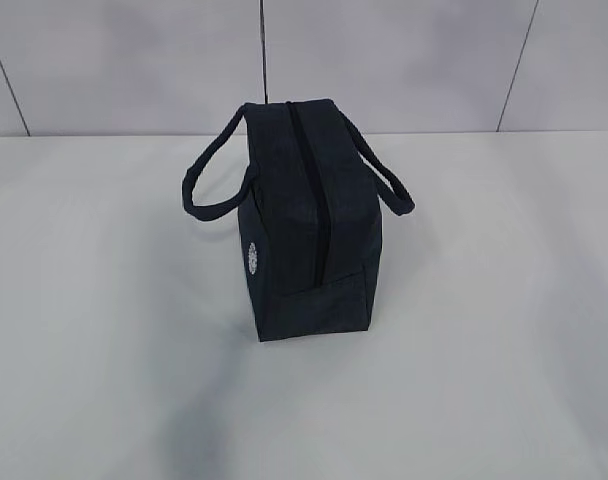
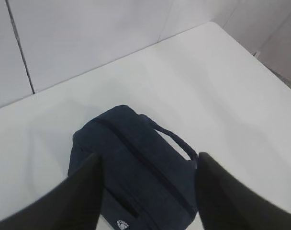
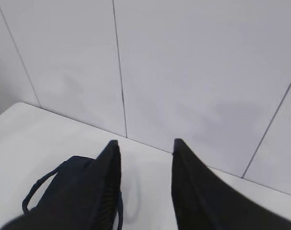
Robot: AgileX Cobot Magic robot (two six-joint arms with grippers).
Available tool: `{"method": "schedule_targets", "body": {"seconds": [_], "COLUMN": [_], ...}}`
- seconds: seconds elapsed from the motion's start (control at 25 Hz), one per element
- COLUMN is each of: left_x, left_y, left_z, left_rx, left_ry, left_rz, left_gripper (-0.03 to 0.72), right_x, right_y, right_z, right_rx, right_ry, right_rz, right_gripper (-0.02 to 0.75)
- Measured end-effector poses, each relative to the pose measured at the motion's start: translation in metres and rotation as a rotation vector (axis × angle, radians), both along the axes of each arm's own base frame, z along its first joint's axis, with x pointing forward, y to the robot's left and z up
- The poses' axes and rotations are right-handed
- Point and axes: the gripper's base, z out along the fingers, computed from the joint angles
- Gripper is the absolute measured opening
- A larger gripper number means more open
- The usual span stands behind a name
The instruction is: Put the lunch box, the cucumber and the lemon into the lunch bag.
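One boxy dark navy fabric lunch bag [image 1: 309, 225] is all we see on the pale white table [image 1: 104, 330] in the exterior view. It stands upright near the middle of the table, toward the back where the white panelled wall [image 1: 404, 60] begins. Its dark zipper line [image 1: 312, 190] runs along the top from the far end toward us and looks closed. Two loop handles hang out to either side, the left handle [image 1: 206, 195] sagging lower than the right handle [image 1: 386, 172]. A small round white logo [image 1: 252, 258] sits on the left face of the bag, low down.

In the left wrist view we look down on the bag [image 2: 136, 172] from above, with the left gripper [image 2: 148, 191] hovering over it, its two dark fingers [image 2: 83, 196] spread wide apart and touching nothing. The logo [image 2: 121, 224] shows at the bottom edge.

In the right wrist view the right gripper [image 3: 145, 187] has its fingers [image 3: 105, 187] apart with only table and wall between them; the bag [image 3: 64, 191] lies behind the left finger, one handle loop showing.

We cannot see a lunch box, cucumber or lemon in any view.
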Motion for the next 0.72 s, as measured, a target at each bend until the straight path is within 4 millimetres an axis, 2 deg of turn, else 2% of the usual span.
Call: {"method": "schedule_targets", "body": {"seconds": [0.24,0.36,0.44,0.52,0.72], "left_x": [-0.058,-0.085,-0.101,-0.115,-0.15], "left_y": [-0.023,-0.031,-0.03,-0.023,0.02], "left_z": [0.029,0.037,0.043,0.049,0.07], "left_rx": [0.003,-0.008,0.0,0.022,0.062], "left_ry": [-0.089,-0.088,-0.088,-0.088,-0.122], "left_rz": [-0.143,-0.212,-0.235,-0.226,-0.148], "left_gripper": [0.435,0.435,0.435,0.435,0.435], "right_x": [-0.064,-0.093,-0.111,-0.129,-0.166], "right_y": [0.008,0.011,0.014,0.016,0.02], "right_z": [0.023,0.023,0.02,0.016,-0.006], "right_rx": [0.034,0.044,0.053,0.061,0.093], "right_ry": [-0.095,-0.114,-0.116,-0.119,-0.09], "right_rz": [-0.015,-0.018,-0.02,-0.022,-0.03], "right_gripper": [0.269,0.269,0.263,0.249,0.238]}}
